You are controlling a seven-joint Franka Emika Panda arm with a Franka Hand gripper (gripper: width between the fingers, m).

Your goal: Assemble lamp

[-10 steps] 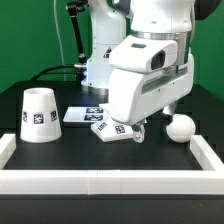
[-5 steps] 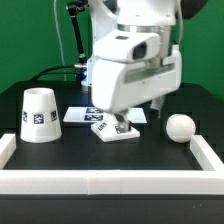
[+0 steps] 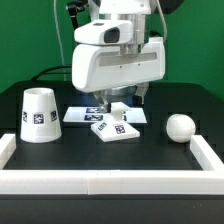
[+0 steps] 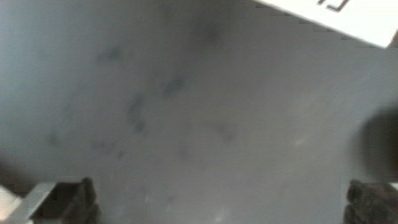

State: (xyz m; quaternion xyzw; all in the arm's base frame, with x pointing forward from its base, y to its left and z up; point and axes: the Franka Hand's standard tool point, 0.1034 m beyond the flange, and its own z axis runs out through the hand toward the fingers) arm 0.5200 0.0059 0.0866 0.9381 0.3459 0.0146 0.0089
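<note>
The lamp's flat square base (image 3: pixel 117 128) lies on the black table, tags up. The tapered shade (image 3: pixel 38 115) stands at the exterior view's left. The bulb (image 3: pixel 180 127) lies at the exterior view's right, its ball end showing. My gripper (image 3: pixel 120 103) hangs just above the base's far side, empty. In the wrist view the gripper (image 4: pixel 217 196) is open, with one finger (image 4: pixel 63 200) at each side and only bare dark table between them. A white tagged corner (image 4: pixel 342 16) shows at that view's edge; I cannot tell which part it is.
The marker board (image 3: pixel 88 113) lies flat just behind the base. A low white wall (image 3: pixel 110 179) runs along the table's front and continues up both sides (image 3: pixel 214 153). The arm's body hides the table behind the base.
The arm has swung from near the bulb toward the exterior view's left and risen a little. It now hangs over the base. The bulb, shade and base have not moved.
</note>
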